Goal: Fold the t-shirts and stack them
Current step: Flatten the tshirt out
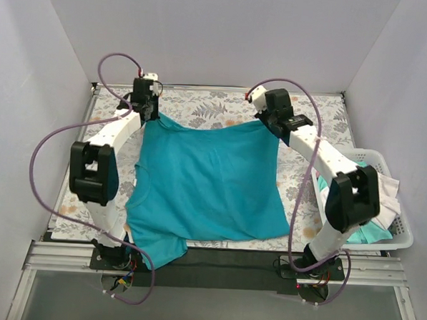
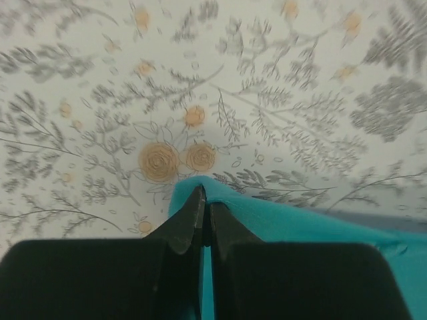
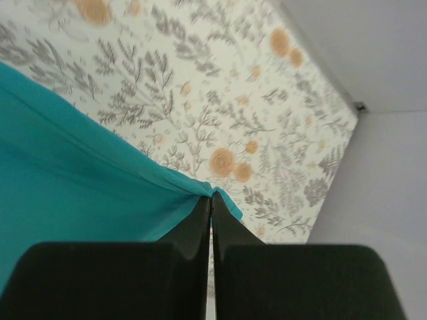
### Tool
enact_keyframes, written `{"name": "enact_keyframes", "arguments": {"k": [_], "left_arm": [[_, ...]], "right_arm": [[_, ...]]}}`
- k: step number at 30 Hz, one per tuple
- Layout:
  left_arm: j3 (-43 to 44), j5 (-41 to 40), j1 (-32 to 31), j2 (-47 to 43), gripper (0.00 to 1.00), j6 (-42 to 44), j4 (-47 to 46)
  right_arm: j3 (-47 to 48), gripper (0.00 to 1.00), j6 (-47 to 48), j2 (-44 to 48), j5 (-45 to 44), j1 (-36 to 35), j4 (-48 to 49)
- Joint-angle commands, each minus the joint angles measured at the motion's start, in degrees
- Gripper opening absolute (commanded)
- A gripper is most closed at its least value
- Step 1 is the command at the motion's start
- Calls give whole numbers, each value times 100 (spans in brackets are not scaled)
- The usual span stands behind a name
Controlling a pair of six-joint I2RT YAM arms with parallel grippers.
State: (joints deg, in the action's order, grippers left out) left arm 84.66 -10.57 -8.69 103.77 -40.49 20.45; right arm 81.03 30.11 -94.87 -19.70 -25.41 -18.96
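A teal-blue t-shirt point(image 1: 205, 185) is stretched over the middle of the flowered table, its near end hanging over the front edge at the left. My left gripper point(image 1: 146, 113) is shut on its far left corner point(image 2: 190, 190), held above the cloth-covered table. My right gripper point(image 1: 271, 123) is shut on its far right corner point(image 3: 223, 200). The far edge of the shirt hangs taut between the two grippers. More shirts, white and pale aqua point(image 1: 379, 212), lie in the basket at the right.
A white plastic basket point(image 1: 403, 231) stands at the right edge of the table, beside the right arm. The flowered tablecloth point(image 1: 216, 106) shows behind the shirt. White walls close in the back and both sides. Purple cables loop off both arms.
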Motion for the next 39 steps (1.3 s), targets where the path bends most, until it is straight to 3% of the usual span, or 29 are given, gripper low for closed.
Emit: {"name": "enact_keyframes", "arguments": {"k": [1, 9, 21, 23, 27, 28, 29, 31, 32, 36, 39], "left_arm": [[85, -103, 43, 230, 0, -99, -471], [147, -209, 43, 908, 0, -108, -884], [454, -393, 43, 1453, 0, -178, -1402], [542, -595, 43, 1550, 3, -371, -1534], [867, -596, 43, 1743, 19, -723, -1500], [929, -587, 43, 1691, 30, -793, -1465], [938, -517, 43, 1630, 39, -959, -1352], [886, -403, 43, 1437, 54, -1136, -1158], [833, -333, 43, 1114, 66, -1224, -905], [79, -104, 34, -99, 75, -2012, -227], [-922, 167, 16, -1207, 75, -2663, 397]], "right_arm": [[26, 1, 144, -407, -183, 141, 963], [272, 1, 540, -1367, -315, 317, 1421], [1378, 1, 462, -2369, -841, 545, 1834], [1695, 13, 251, -2667, -1113, 642, 1843], [2494, 42, 22, -3064, -1712, 669, 1791], [2522, 53, -83, -2994, -1651, 669, 1686], [2523, 55, -197, -2906, -1485, 669, 1468], [2392, 57, -706, -2547, -1230, 669, 1098], [2338, 57, -908, -2397, -1081, 669, 887], [1619, 57, -2200, -1501, 342, 634, -299], [434, 54, -2974, -466, 1440, 607, -354]]}}
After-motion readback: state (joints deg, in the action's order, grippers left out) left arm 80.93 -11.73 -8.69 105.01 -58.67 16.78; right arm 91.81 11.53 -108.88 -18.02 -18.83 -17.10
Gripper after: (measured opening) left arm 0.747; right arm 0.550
